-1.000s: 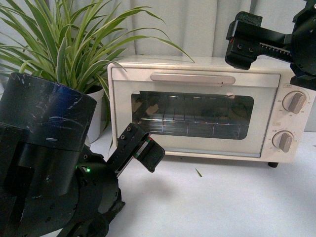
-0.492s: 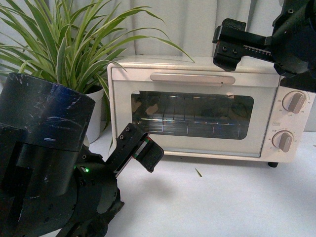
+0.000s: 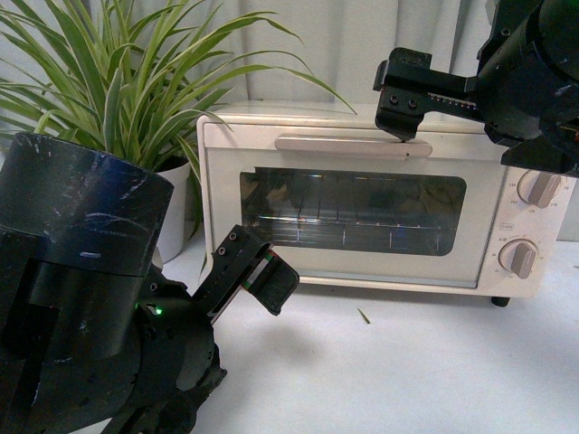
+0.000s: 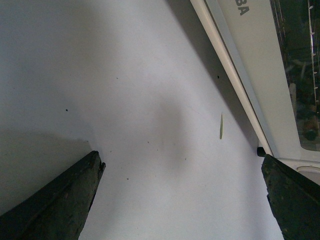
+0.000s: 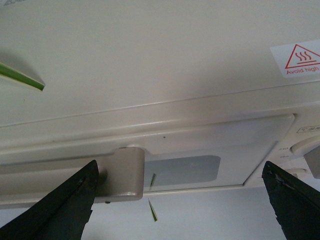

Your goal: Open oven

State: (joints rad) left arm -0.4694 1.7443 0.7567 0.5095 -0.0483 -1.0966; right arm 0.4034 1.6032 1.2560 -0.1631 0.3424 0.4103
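And the black right gripper (image 3: 396, 98) is on the move: over the last second it slides leftward and dips, and now its fingers stand wide apart and empty. The right end of the pale bar handle (image 3: 344, 143) sits just below and ahead of its tips. The right wrist view backs that up, with the handle's rounded end showing between the two spread fingers but not yet touched. That reads as the approach nearly done, with the grasp itself not yet made and the glass-windowed door (image 3: 353, 212) fully closed. The black left gripper (image 3: 271, 285) has not budged. It hangs released, low over the white tabletop (image 3: 407, 362), and the oven's bottom edge runs just ahead of it. The cream-white boxy toaster oven (image 3: 362, 268) sits directly under and in front of the right gripper with its door face turned squarely toward the robot. Its long axis runs left to right across the table. The handle lies parallel to that axis along the top of the door, so the pull probably has to come outward and down.
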